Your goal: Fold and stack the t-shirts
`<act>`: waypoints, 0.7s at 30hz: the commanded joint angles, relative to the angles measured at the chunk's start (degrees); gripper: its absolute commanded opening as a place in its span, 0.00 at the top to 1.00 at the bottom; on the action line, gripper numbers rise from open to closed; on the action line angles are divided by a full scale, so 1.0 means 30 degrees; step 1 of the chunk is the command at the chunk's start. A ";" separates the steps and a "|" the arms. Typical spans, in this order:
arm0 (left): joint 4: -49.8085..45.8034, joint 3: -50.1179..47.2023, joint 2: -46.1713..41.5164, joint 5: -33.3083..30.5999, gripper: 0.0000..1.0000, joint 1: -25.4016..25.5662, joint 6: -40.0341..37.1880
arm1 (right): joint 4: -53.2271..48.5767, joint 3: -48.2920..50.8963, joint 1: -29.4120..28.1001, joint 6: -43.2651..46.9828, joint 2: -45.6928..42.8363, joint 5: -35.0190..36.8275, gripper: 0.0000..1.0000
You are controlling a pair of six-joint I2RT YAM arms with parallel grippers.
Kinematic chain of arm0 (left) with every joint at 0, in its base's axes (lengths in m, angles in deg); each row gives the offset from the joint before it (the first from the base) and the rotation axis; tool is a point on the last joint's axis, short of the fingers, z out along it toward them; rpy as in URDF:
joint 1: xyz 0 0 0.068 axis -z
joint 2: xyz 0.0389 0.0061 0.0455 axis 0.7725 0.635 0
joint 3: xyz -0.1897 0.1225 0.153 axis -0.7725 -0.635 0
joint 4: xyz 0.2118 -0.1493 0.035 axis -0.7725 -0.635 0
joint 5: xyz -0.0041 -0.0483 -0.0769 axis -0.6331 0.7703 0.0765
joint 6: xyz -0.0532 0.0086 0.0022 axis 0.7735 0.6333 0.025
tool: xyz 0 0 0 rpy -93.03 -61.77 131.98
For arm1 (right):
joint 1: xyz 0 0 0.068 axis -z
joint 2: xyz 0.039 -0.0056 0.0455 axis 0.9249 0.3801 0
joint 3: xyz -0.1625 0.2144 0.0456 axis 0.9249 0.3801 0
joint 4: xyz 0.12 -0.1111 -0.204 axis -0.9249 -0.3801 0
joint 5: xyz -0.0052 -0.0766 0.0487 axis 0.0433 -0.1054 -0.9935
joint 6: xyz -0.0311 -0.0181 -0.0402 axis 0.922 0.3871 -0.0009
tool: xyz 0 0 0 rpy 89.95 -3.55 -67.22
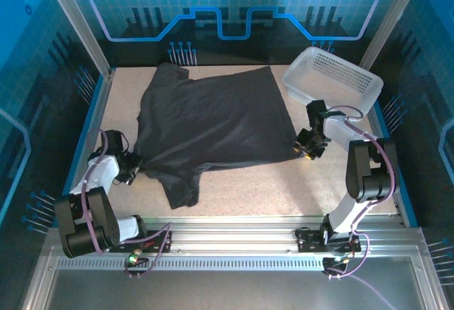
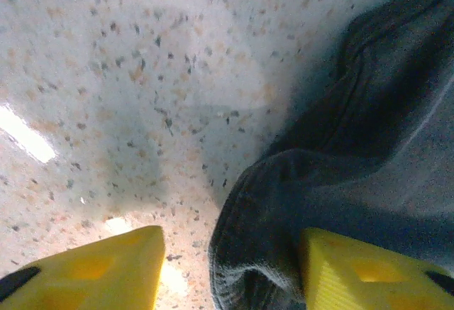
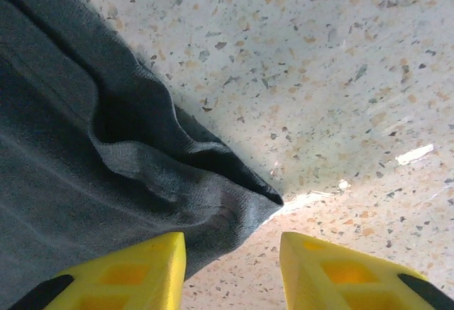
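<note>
Though spread mostly flat over the desk (image 1: 284, 189) from centre out to 11 o'clock, seeing t-shirt (image 1: 213, 122) with one sleeve trailing toward 7 o'clock. Reading left gripper (image 1: 130, 168) at 8 o'clock at the near shoulder, fingers (image 2: 106, 267) parted with a rolled cloth edge between them; reading right gripper (image 1: 306, 151) at 4 o'clock, fingers (image 3: 340, 267) likewise parted, shirt corner lying in the gap. Noting white basket (image 1: 301, 91) at 1 o'clock, just beside the shirt's far corner.
</note>
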 commanded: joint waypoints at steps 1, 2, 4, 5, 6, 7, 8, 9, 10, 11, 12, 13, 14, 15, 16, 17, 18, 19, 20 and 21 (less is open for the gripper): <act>0.0947 -0.0335 0.0556 0.1168 0.58 -0.0162 0.0960 | -0.0221 0.0500 0.0526 -0.0508 -0.0550 -0.0743 0.57; 0.1105 -0.0315 0.0745 0.1180 0.65 -0.0162 0.1031 | -0.0114 0.0645 0.0623 -0.0718 -0.0669 -0.0752 0.57; 0.0820 -0.0137 0.0871 0.0663 0.94 -0.0147 0.1088 | 0.0254 0.1031 0.0854 -0.1151 -0.1036 -0.0832 0.56; 0.0658 -0.0078 0.0727 0.0341 1.00 -0.0162 0.1133 | 0.0354 0.1136 0.0999 -0.1331 -0.1181 -0.0873 0.57; 0.0495 -0.0046 0.0409 -0.0032 1.00 -0.0162 0.1227 | 0.0405 0.1206 0.1046 -0.1464 -0.1271 -0.0912 0.57; 0.0380 0.0014 0.0081 -0.0316 1.00 -0.0156 0.1249 | 0.0393 0.1214 0.1101 -0.1531 -0.1310 -0.0910 0.58; 0.0233 0.0122 -0.0138 -0.0517 1.00 -0.0162 0.1249 | 0.0371 0.1216 0.1084 -0.1533 -0.1305 -0.0880 0.59; -0.0004 0.0322 -0.0214 -0.0694 1.00 -0.0162 0.1202 | 0.0414 0.1287 0.1102 -0.1479 -0.1305 -0.0891 0.59; -0.0224 0.0514 -0.0149 -0.0841 1.00 -0.0154 0.1148 | 0.0479 0.1302 0.1102 -0.1381 -0.1279 -0.0851 0.60; -0.0466 0.0737 -0.0063 -0.1088 1.00 -0.0161 0.1139 | 0.0473 0.1262 0.1105 -0.1265 -0.1283 -0.0786 0.61; -0.0724 0.0952 -0.0014 -0.1502 1.00 -0.0162 0.1096 | 0.0565 0.1157 0.1109 -0.1018 -0.1304 -0.0716 0.62; -0.1035 0.1184 -0.0042 -0.1988 1.00 -0.0190 0.1009 | 0.0744 0.0980 0.1093 -0.0749 -0.1333 -0.0716 0.63; -0.1431 0.1452 -0.0019 -0.2565 1.00 -0.0183 0.0958 | 0.0996 0.0803 0.1099 -0.0378 -0.1321 -0.0820 0.62; -0.1909 0.1810 0.0079 -0.3234 1.00 -0.0278 0.0969 | 0.1357 0.0601 0.1073 0.0221 -0.1211 -0.1131 0.62; -0.2045 0.2062 0.0250 -0.3450 1.00 -0.0458 0.0903 | 0.1648 0.0331 0.1019 0.0988 -0.0886 -0.1453 0.62; -0.2056 0.2248 0.0450 -0.3478 1.00 -0.0588 0.0862 | 0.1667 0.0035 0.0943 0.1591 -0.0497 -0.1653 0.62; -0.2063 0.2435 0.0655 -0.3445 1.00 -0.0686 0.0878 | 0.1477 -0.0203 0.0894 0.2113 -0.0090 -0.1779 0.62; -0.1864 0.2576 0.0893 -0.3193 1.00 -0.0689 0.0841 | 0.1440 -0.0334 0.0893 0.2490 0.0357 -0.2207 0.61; -0.1655 0.2633 0.1033 -0.2934 1.00 -0.0712 0.0889 | 0.1259 -0.0364 0.0866 0.2666 0.0580 -0.2494 0.61; -0.1551 0.2665 0.1151 -0.2654 1.00 -0.0671 0.0946 | 0.0812 -0.0314 0.0773 0.2640 0.0585 -0.2480 0.61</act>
